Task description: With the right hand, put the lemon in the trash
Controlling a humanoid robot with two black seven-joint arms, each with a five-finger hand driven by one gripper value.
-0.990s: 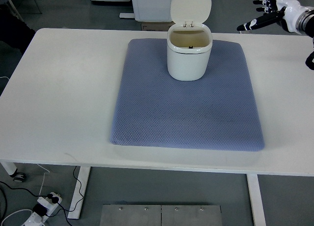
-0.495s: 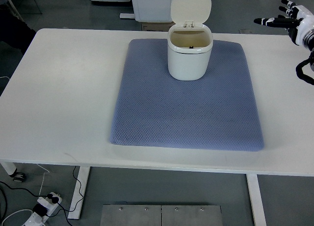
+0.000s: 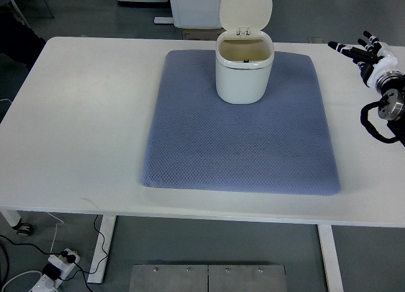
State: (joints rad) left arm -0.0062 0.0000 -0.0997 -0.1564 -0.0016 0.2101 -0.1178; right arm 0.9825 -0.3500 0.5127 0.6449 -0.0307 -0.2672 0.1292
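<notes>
A white trash bin (image 3: 245, 73) stands at the back of the blue-grey mat (image 3: 240, 140), its lid flipped up and open. No lemon shows on the table, and the bin's inside looks dim. My right hand (image 3: 362, 53) hovers over the table's right edge, well right of the bin, its black-tipped fingers spread and holding nothing. The left arm is out of view.
The white table (image 3: 82, 114) carries the mat in its middle. Behind the table stand white cabinets (image 3: 190, 4) on a grey floor. A power strip and cables (image 3: 60, 263) lie on the floor at the lower left.
My right hand has pulled back to the right and come down toward the table's right edge, fingers staying spread. The bin and mat have not moved.
</notes>
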